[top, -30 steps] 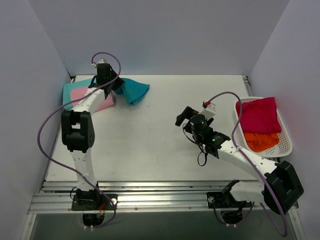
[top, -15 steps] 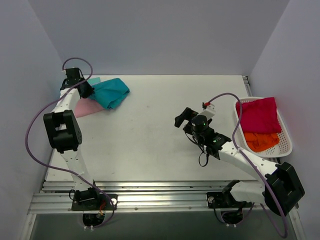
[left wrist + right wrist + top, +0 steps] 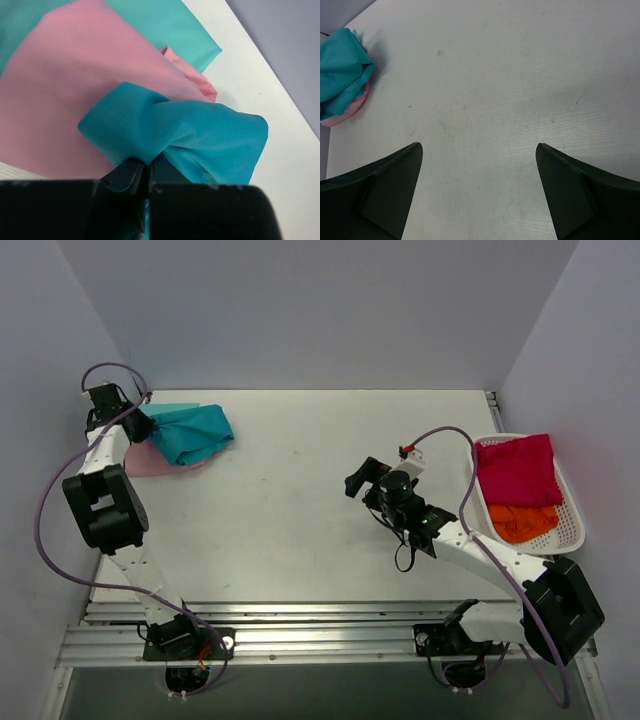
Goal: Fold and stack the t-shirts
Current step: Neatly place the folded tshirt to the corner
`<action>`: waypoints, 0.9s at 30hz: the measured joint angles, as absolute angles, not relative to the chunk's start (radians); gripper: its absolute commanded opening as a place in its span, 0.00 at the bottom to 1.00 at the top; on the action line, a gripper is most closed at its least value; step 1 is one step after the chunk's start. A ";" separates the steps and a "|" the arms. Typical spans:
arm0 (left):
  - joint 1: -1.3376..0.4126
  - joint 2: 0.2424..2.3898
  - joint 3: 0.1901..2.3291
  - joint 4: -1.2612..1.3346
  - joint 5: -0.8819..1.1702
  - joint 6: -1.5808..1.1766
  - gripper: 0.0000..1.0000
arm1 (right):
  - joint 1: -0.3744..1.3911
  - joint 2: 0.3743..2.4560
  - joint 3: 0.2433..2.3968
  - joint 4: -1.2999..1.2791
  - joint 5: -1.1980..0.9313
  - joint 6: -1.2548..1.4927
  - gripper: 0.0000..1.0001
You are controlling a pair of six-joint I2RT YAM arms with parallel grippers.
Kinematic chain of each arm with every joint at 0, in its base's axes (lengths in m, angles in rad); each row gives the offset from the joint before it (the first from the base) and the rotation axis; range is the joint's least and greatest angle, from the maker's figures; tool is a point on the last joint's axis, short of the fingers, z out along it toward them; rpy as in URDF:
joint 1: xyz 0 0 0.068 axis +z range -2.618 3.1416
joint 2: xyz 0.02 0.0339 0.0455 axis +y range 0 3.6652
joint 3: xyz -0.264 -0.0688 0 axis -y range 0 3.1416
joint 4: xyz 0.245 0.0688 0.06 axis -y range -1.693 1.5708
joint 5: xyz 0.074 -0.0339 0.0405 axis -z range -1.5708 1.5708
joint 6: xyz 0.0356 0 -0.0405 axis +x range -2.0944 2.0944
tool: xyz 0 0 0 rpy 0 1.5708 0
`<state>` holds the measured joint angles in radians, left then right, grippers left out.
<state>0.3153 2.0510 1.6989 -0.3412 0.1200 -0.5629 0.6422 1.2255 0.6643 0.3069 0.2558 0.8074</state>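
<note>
**Teal shirt pinched above the pile in the far left corner**

Top view: the left gripper (image 3: pixel 140 421) reaches to the far left corner of the table (image 3: pixel 300 500), clamped on a bunched edge of the teal shirt (image 3: pixel 190 433). The shirt trails over the pink shirt (image 3: pixel 150 462), which lies flat beneath it, apparently so it can be laid on top as the next layer. The right gripper (image 3: pixel 358 480) hovers mid-table with nothing in it, well apart from every shirt. At the right edge, the white basket (image 3: pixel 575 508) contains the crimson shirt (image 3: pixel 515 470) at its far end and the orange shirt (image 3: pixel 520 523) at its near end, both crumpled and not yet folded.

Left wrist view: the jaws are nearly together, with a twisted fold of teal cloth pinched between them. The pink shirt is smooth below, and under that a pale aqua shirt (image 3: pixel 165 25) shows, so two folded shirts are already stacked.

Right wrist view: the fingers (image 3: pixel 395 185) are spread wide over bare table. The teal bundle sits far off at the left, resting on pink.
</note>
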 measured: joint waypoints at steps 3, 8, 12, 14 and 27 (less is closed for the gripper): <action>0.348 2.075 1.715 -0.316 0.154 -0.583 0.02 | 0.643 1.240 0.664 0.318 0.256 0.807 0.92; 0.387 2.110 1.750 -0.289 0.176 -0.597 0.02 | 0.654 1.316 0.665 0.334 0.256 0.807 0.91; 0.404 2.118 1.752 -0.265 0.199 -0.604 0.02 | 0.663 1.374 0.666 0.333 0.256 0.806 0.91; 0.410 2.121 1.752 -0.257 0.204 -0.608 0.02 | 0.664 1.387 0.670 0.333 0.256 0.807 0.91; 0.454 2.077 1.587 -0.174 0.102 -0.640 0.03 | 0.697 1.391 0.686 0.341 0.257 0.803 0.91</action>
